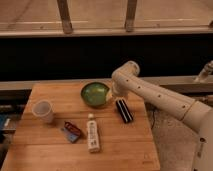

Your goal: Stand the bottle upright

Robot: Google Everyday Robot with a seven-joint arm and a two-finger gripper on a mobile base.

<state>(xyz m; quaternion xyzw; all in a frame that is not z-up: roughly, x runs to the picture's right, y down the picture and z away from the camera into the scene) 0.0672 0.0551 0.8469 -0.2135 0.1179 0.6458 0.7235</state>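
Bottle (93,133) lying flat on the table (131,148) near its 6 o'clock edge, cap pointing 12 o'clock, red packet (73,131) close at 9 o'clock, open wood at 3 o'clock, hand (114,93) at green bowl's (95,94) 3 o'clock rim, its grip impossible to tell

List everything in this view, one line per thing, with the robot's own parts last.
Wooden table: one, light brown, centre of view.
Round green bowl: one, green, back middle of the table.
White cup: one, white, upright on the table's left side.
Slim cream-white bottle: one, cream-white with a small white cap, lying on its side at front centre.
Small red and blue packet: one, just left of the bottle.
Robot arm: one, white, reaching in from the right.
Pincer: one, pale, at the bowl's right rim.
Pincer finger: one, black, above the table, right of the bowl.
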